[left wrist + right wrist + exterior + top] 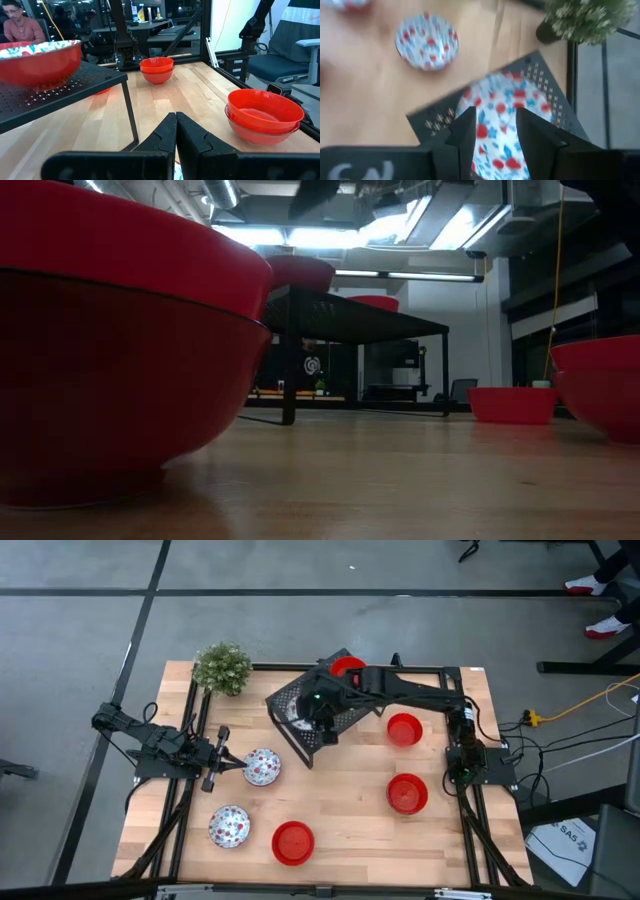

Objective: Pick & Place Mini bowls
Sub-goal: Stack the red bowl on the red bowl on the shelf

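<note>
Big picture first: a pale wooden tabletop (330,800) framed in black rails, and sitting toward its far middle, turned at an angle, a black mesh rack (292,700). The right arm (420,690) stretches from its base at the right edge all the way over that rack. Its tool, the right tool (494,131), hangs straight above the rack's top with the fingers spread apart, released, and below them sits a white mini bowl with red floral speckles (507,107) resting on the perforated top, not gripped. A plain red mini bowl (347,666) perches on the rack's far corner.

Over on the left side, the left arm (150,745) is held level above the tabletop, waiting. The left tool (176,131) is clenched tight, fingertips pressed together with nothing between them, pointing out over a speckled bowl (262,767) below its tips.

Down to the small stuff. Another speckled bowl (229,826) sits near the front left. Next to it, toward the middle front, a red bowl (293,842). On the right half, a red bowl stack (407,792) and, farther back, another red bowl (404,728) close to the rack. From the left wrist view these two each look like a pair of nested bowls.

At the far left corner stands a small green potted plant (222,667). Beyond the tabletop, a seated person (20,25) shows in the room.
</note>
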Controlling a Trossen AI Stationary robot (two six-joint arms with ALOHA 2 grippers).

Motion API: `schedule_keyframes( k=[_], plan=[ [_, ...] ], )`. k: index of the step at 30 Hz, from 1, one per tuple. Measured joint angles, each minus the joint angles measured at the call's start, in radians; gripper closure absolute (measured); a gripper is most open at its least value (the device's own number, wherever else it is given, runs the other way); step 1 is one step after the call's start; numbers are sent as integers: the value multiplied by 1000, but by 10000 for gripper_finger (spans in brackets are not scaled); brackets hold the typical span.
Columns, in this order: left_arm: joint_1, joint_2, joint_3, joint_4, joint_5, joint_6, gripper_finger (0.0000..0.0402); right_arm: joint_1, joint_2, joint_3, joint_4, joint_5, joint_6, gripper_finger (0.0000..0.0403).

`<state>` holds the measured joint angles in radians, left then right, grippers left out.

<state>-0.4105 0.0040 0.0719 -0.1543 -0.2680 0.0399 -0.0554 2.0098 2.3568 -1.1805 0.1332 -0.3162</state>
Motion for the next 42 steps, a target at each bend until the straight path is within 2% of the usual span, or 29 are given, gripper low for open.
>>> schedule_keyframes(
  k=[5, 17, 22, 27, 28, 30, 35, 38, 42],
  plan=[
    [0, 0, 0, 0, 0, 0, 398, 11, -29, 0, 58, -110, 151, 265],
    [0, 0, 0, 0, 0, 0, 398, 91, -31, -1, 117, -241, 464, 265],
    [0, 0, 0, 0, 0, 0, 398, 130, -31, -1, 133, -243, 549, 265],
    [0, 0, 0, 0, 0, 0, 398, 158, -31, -2, 187, -242, 515, 265],
    [0, 0, 0, 0, 0, 0, 398, 162, -31, -2, 212, -245, 547, 265],
    [0, 0, 0, 0, 0, 0, 398, 168, -31, -2, 283, -290, 625, 265],
    [0, 0, 0, 0, 0, 0, 398, 190, -19, -3, 426, -498, 753, 265],
    [0, 0, 0, 0, 0, 0, 398, 227, -9, -3, 477, -499, 899, 265],
    [0, 0, 0, 0, 0, 0, 398, 287, -3, -3, 459, -401, 1058, 265]
  ],
)
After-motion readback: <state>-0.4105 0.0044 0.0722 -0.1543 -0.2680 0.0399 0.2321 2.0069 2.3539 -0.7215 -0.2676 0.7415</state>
